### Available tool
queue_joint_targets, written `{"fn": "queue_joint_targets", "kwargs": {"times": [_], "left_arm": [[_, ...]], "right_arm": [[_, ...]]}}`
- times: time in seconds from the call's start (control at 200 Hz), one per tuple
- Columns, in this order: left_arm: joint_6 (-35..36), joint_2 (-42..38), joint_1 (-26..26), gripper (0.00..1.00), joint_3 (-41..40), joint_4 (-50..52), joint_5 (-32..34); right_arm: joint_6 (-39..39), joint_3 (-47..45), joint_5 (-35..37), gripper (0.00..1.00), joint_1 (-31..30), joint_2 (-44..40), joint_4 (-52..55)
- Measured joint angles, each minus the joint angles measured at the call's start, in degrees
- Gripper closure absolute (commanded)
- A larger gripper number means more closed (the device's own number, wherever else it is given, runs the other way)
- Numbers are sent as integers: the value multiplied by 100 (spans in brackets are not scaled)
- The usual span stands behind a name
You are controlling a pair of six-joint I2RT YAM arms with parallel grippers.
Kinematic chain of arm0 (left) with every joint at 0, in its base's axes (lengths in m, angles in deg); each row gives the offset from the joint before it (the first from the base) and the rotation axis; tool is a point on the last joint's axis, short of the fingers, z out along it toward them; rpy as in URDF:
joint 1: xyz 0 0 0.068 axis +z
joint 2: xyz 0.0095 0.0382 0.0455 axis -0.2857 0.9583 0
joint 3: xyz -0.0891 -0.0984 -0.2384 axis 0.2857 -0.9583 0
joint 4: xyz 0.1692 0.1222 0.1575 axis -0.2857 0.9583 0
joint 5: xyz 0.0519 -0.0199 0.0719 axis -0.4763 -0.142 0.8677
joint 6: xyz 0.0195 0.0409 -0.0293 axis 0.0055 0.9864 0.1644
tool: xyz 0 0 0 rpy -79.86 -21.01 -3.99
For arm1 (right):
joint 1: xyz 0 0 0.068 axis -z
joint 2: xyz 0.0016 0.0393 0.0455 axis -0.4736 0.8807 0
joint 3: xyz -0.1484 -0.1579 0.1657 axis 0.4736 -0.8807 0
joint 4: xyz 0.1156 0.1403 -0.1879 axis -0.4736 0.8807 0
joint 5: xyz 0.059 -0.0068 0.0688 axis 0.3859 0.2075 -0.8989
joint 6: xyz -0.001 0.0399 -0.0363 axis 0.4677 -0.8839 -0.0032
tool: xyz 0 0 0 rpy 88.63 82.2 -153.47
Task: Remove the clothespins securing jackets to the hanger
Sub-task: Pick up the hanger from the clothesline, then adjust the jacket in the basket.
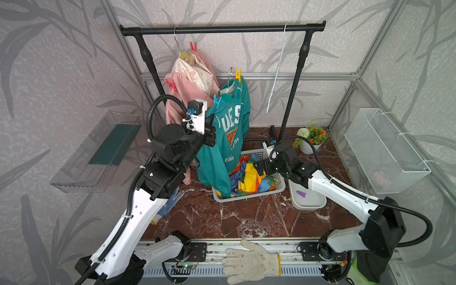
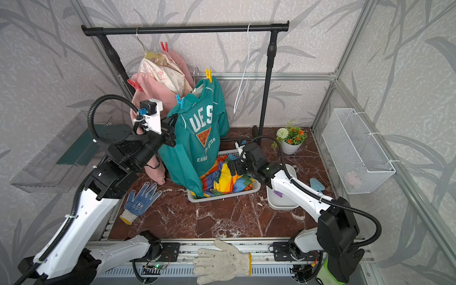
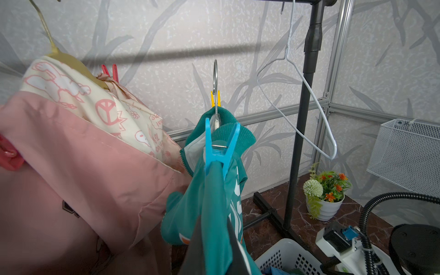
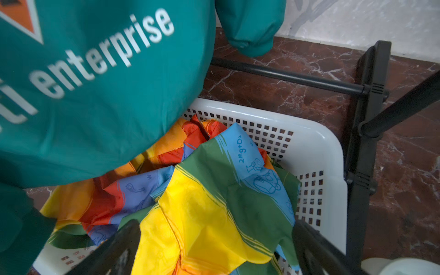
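Above the counter [image 1: 246,217], teal jacket [image 1: 222,153] is gripped by left jaws,
likely to steady its blue clothespin [image 3: 220,148]; right jaws are spread open.

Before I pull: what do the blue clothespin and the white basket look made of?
The blue clothespin on the teal jacket: apparently smooth, slightly glossy plastic by its even colour, with a bare metal spring wire across it. The white basket: glossy moulded plastic, judging by its shiny rim and square holes.

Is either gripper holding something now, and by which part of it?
The left gripper pinches the teal jacket by a fold of cloth just below the blue clothespin. The right gripper is open over the rainbow jacket and holds nothing.
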Motion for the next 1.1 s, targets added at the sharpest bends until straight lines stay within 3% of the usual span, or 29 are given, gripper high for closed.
{"fn": "queue_joint_targets", "kwargs": {"times": [0.205, 0.565, 0.77, 0.93, 1.105], "left_arm": [[140, -232, -188, 100, -319, -153, -153], [201, -1034, -258, 100, -1327, -422, -345], [289, -1300, -264, 100, -1810, -595, -420], [278, -1384, -264, 100, -1843, -579, -514], [170, -1390, -262, 100, -1840, -570, -713]], "right_arm": [[-127, -7, -46, 1, 361, -334, 9], [-844, -264, -951, 5, 1969, -938, 31], [-922, -264, -1255, 3, 2070, -925, 227], [-363, -315, -1370, 3, 2090, -763, -236], [232, -310, -1646, 3, 2098, 42, -1040]]}}
